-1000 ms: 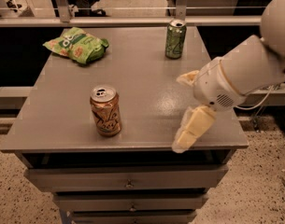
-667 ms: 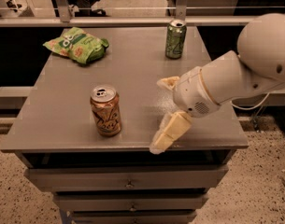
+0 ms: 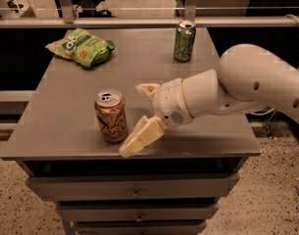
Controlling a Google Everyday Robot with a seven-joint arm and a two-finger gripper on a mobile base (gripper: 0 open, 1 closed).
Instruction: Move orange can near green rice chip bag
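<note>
The hand [image 3: 135, 119], gaping wide, is sitting at the orange can's [image 3: 111, 115] 3 o'clock, needing to be straddling it squarely before closing, the bag [image 3: 81, 46] lying at 11 o'clock

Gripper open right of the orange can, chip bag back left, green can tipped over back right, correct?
No: the camera view shows the green can upright at back right. The gripper is open right of the orange can; the green rice chip bag lies back left.

orange can [image 3: 111, 116]: swirly | pincer [image 3: 133, 120] beside it: cream | green rice chip bag [image 3: 80, 46]: white lettering
</note>
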